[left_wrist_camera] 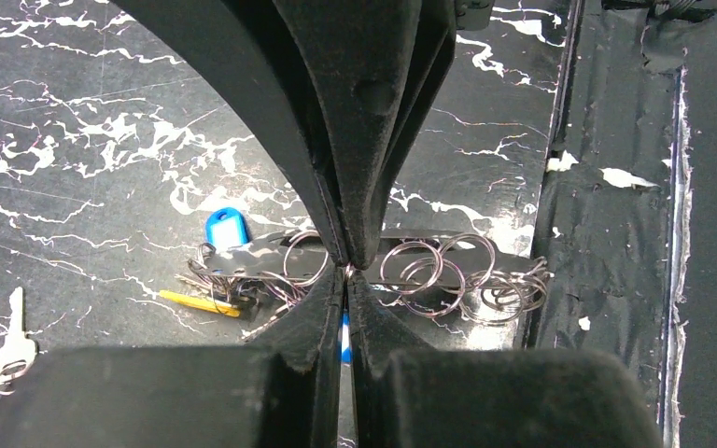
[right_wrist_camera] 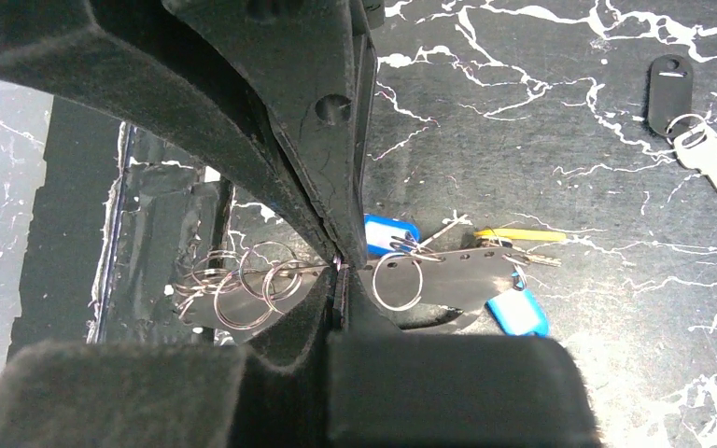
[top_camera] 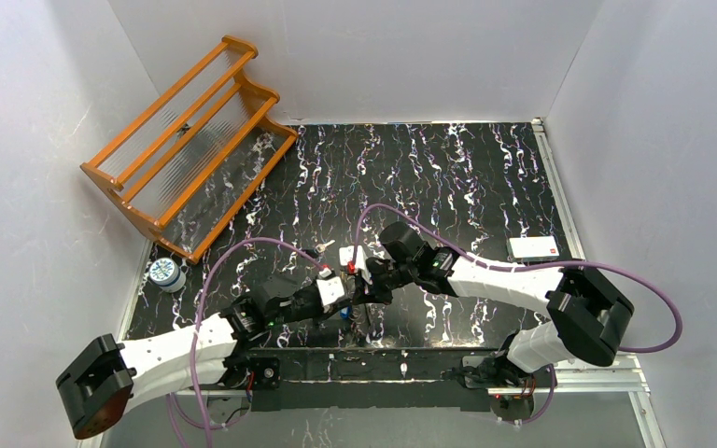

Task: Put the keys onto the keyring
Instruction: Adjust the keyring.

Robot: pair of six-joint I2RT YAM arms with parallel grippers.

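The keyring shows as a flat dark strip (left_wrist_camera: 261, 257) (right_wrist_camera: 457, 280) with a row of holes, hung with several metal split rings (left_wrist_camera: 429, 271) (right_wrist_camera: 243, 289). It sits just above the table near the front edge. My left gripper (left_wrist_camera: 347, 271) (top_camera: 350, 297) and right gripper (right_wrist_camera: 339, 265) (top_camera: 366, 287) meet tip to tip, each shut on the strip's edge at a ring. Keys cluster at one end: a blue-headed one (left_wrist_camera: 225, 227), a yellow one (left_wrist_camera: 196, 301) and another blue one (right_wrist_camera: 520, 310). A silver key on a black tag (right_wrist_camera: 672, 84) lies apart.
The tagged silver key (left_wrist_camera: 11, 347) lies on the marbled black tabletop. An orange wooden rack (top_camera: 187, 140) stands at the back left, with a small round tin (top_camera: 165, 273) at the left edge. A white card with a red mark (top_camera: 533, 247) lies to the right. The taped front rail (left_wrist_camera: 616, 233) is close by.
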